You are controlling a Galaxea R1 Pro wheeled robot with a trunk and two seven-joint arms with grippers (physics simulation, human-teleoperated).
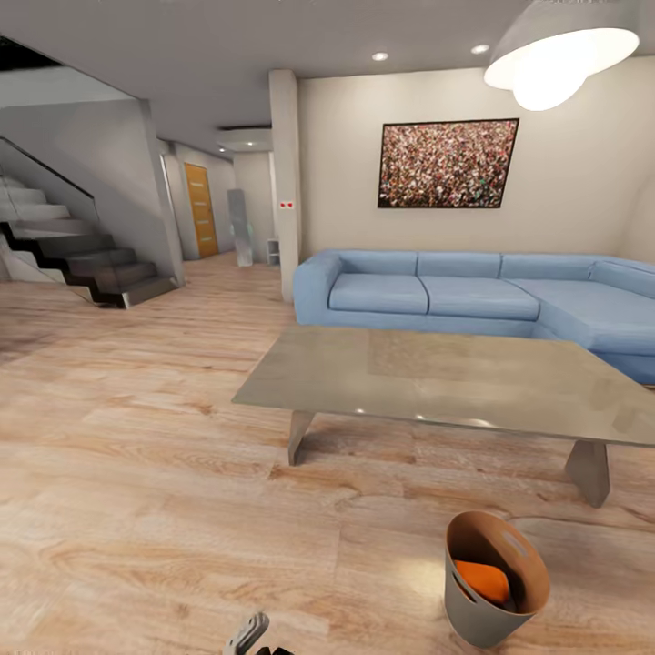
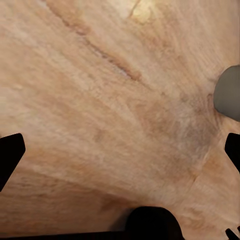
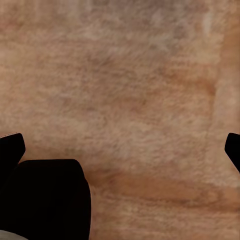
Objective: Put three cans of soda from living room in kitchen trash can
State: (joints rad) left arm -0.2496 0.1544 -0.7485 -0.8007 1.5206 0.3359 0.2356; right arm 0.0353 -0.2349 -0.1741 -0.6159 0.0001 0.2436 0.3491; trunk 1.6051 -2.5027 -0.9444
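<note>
The living room's plank floor (image 1: 136, 509) spreads around a low grey table (image 1: 437, 377), taken here as the landmark; behind the table runs the blue sofa (image 1: 473, 296), with a framed picture (image 1: 448, 164) on the wall above it; well off to the table's left a staircase (image 1: 77, 255) climbs, and beyond it a hallway ends at an orange door (image 1: 200, 209); a pendant lamp (image 1: 555, 55) hangs above the table's right end. In front of the table, near its right leg, stands the tash can (image 1: 496, 591), leaning a little, an orange can of soda (image 1: 482, 580) lying inside it; how many cans it holds cannot be told. The left gripper (image 2: 120, 152) hangs over bare floor, fingertips (image 2: 10, 155) spread wide apart, nothing between them; the right gripper (image 3: 120, 152) likewise, its fingertips (image 3: 11, 150) wide apart over the planks.
</note>
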